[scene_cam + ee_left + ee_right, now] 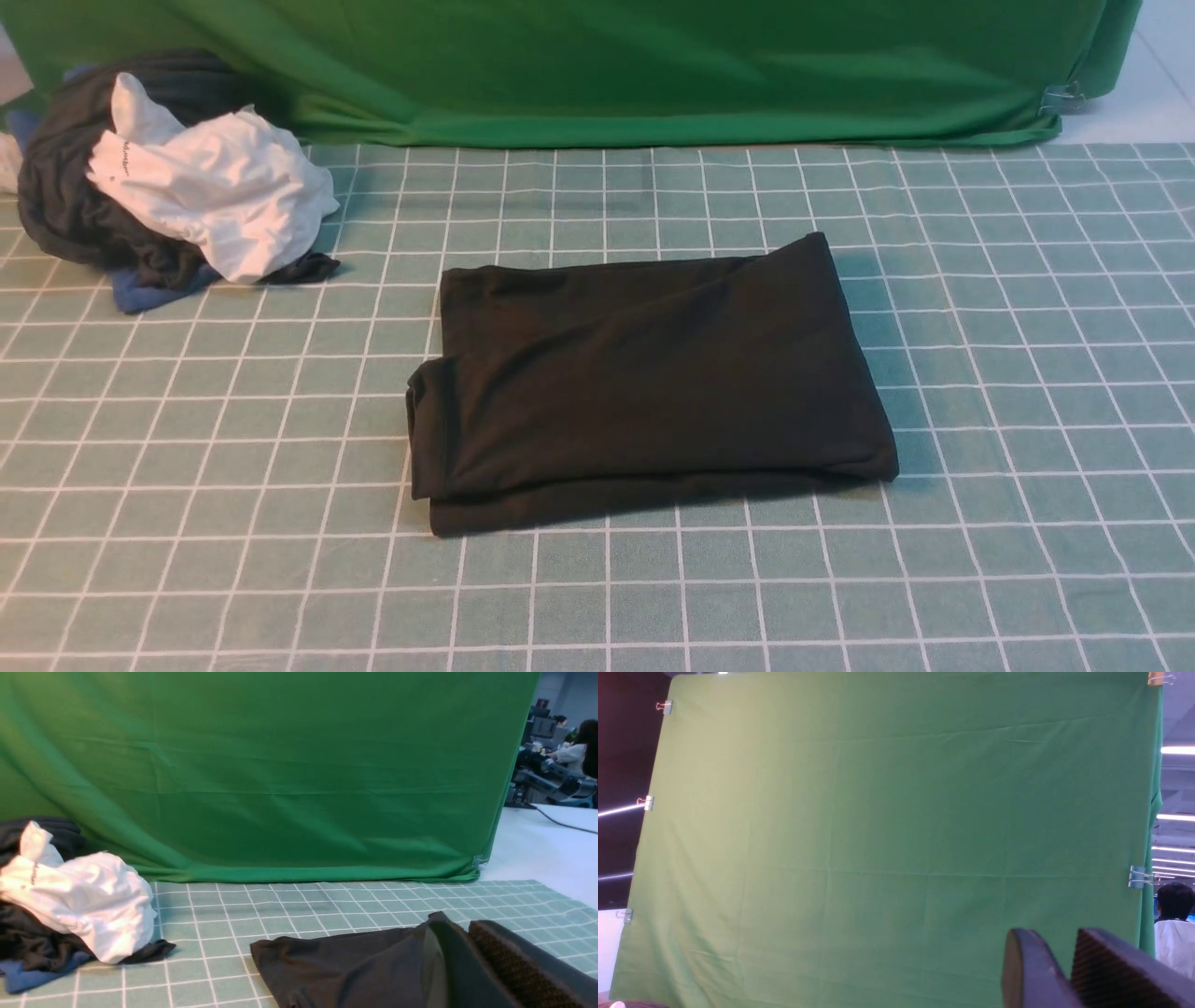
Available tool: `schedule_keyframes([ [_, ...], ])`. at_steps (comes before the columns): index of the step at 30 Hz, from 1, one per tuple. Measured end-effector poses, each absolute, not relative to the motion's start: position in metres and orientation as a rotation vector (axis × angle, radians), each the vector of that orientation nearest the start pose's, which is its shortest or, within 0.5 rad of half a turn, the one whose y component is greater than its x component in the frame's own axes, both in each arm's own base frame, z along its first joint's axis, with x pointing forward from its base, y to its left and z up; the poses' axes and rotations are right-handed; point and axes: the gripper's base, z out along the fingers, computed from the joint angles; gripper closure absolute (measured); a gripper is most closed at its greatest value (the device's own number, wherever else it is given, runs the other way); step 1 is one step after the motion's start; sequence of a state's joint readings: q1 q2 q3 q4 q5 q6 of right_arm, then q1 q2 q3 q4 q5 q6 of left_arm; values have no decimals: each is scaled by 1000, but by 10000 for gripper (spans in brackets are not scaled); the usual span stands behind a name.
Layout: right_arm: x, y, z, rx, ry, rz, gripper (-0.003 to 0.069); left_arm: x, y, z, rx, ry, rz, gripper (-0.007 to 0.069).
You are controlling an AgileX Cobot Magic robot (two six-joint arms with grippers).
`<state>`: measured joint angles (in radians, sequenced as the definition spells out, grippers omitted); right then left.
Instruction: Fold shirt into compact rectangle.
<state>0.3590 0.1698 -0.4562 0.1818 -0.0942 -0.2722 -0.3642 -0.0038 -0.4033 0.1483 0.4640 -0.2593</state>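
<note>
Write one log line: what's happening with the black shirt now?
shirt: folded rectangle on table | left pincer: shut, empty | right pincer: slightly open, empty, raised

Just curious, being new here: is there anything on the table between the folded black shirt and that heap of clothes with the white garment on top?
Nothing: the front view shows only bare checked tablecloth between the shirt and the heap.

The shirt (pixel 644 373) is showing as matt black cloth, soft and lightly creased. The tablecloth (pixel 1027 373) is looking like matt teal fabric with a white grid. The backdrop (pixel 607 65) is hanging as smooth green cloth. At upper left, the white garment (pixel 215 187) is lying crumpled and matt.
</note>
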Motion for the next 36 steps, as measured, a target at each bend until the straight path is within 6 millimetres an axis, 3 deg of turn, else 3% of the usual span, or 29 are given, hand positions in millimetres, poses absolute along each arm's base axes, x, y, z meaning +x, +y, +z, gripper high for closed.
schedule_keyframes([
  [7, 33, 11, 362, -232, 1083, 231, 496, 29, -4, 286, 89, 1516, -198, 612],
  [12, 33, 11, 361, -233, 1085, 231, 486, 47, -2, 246, -34, 1536, -101, 612],
  [19, 33, 11, 361, -233, 1085, 231, 473, 56, -1, 197, -67, 1667, -84, 612],
  [36, 33, 11, 361, -233, 1085, 231, 443, 56, -1, 191, -68, 1710, -83, 612],
])
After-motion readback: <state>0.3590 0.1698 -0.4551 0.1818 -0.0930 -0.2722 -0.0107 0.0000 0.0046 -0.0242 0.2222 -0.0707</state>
